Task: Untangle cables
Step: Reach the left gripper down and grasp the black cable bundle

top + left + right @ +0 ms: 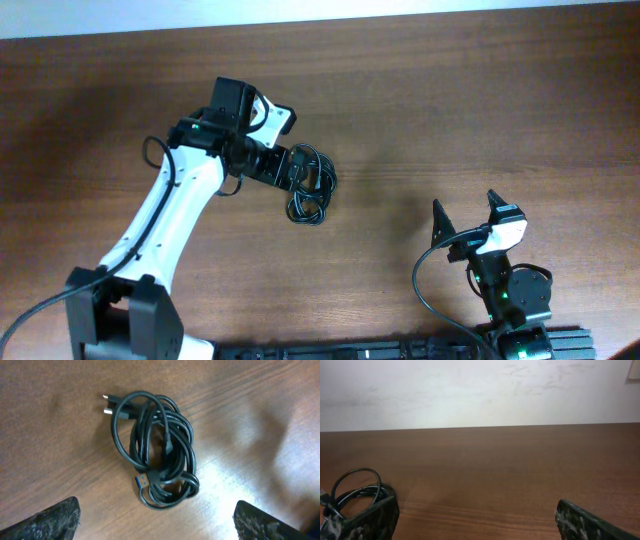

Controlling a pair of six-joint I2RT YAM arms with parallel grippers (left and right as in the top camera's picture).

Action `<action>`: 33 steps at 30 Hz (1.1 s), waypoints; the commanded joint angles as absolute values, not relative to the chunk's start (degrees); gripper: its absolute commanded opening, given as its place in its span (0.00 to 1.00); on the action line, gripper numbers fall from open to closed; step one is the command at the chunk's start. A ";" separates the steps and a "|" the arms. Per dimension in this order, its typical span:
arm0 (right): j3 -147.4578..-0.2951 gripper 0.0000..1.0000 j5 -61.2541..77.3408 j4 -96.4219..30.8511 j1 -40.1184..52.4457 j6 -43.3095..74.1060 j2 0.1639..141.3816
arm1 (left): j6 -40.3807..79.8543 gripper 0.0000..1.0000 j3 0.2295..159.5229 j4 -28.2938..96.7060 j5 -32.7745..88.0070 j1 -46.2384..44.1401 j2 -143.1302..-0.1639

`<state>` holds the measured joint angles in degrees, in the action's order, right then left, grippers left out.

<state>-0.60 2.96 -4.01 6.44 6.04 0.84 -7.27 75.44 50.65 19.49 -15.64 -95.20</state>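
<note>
The cables (pixel 312 186) are lying as one tight black bundle on the brown wooden table (pixel 470 90), a little left of its middle, and the overhead view is showing them only as a dark knot at the end of the white left arm (pixel 170 215). The left wrist view is giving the detail that the overhead is hiding: glossy loops are crossing over each other, two metal-tipped plugs (pixel 106 403) are sticking out together at the upper left of the bundle, and a blue-cored plug (pixel 141 481) is poking out at its lower left. In that same view the left gripper (pixel 156 521) is hanging over the near edge of the bundle with its jaws spread wide, each fingertip sitting in a bottom corner and neither touching a cord. Only the overhead is showing both arms at once: the right gripper (pixel 463 205) is sitting well apart from the bundle, near the lower right, with its two fingers splayed apart and holding nothing. The right wrist view is looking low across the table toward a pale wall (pixel 470 390), catching one raised loop of the cables (pixel 356 489) at the far left behind its own left finger (pixel 375 519).
</note>
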 commanded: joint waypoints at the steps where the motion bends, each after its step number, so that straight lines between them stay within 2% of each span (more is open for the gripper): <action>1: -0.32 0.98 2.50 -4.34 6.70 6.31 0.40 | -6.76 0.99 76.66 50.30 19.31 -15.84 -96.75; 5: -0.32 0.98 2.50 -4.34 6.70 6.31 0.40 | -5.10 0.99 76.66 49.34 19.29 -16.27 -97.60; 10: -0.32 0.98 2.50 -4.34 6.70 6.31 0.40 | 5.54 0.99 76.66 45.15 19.00 -16.97 -99.57; 25: -0.32 0.98 2.50 -4.34 6.70 6.31 0.40 | 14.61 0.99 76.64 44.34 3.16 -21.02 -108.29; 28: -0.32 0.98 2.50 -4.34 6.70 6.31 0.40 | 14.81 0.86 76.64 44.03 3.18 -21.02 -109.40; 33: -0.32 0.99 2.50 -4.34 6.70 6.31 0.40 | 15.00 0.84 76.64 43.48 3.18 -21.02 -109.62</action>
<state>-0.60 2.96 -4.01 6.44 6.04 0.84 14.22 75.61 44.07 4.08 -20.88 -109.03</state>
